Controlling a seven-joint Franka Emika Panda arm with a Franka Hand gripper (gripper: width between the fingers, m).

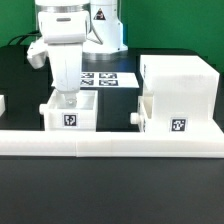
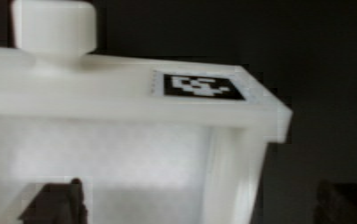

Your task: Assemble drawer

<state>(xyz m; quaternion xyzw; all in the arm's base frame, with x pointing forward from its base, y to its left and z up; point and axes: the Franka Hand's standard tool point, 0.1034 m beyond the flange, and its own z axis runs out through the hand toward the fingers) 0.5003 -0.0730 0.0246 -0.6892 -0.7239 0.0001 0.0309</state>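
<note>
I see my gripper point(image 1: 67, 97) spread open over the slide-in box point(image 1: 69, 113), fingers point(image 2: 54, 203) clear of its walls; the casing point(image 1: 176, 95) stands well apart.

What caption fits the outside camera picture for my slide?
Robot tool reaches down at a small drawer box beside the big white casing.

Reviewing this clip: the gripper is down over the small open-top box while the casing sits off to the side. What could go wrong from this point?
1. The gripper sits low over the small box; the wrist view shows its fingers spread, so an off-centre close may skew or tip the box.
2. The box stands right behind the long rail; dragging could catch it.
3. The casing has a knob facing the box; a poorly aligned approach may jam.
</note>
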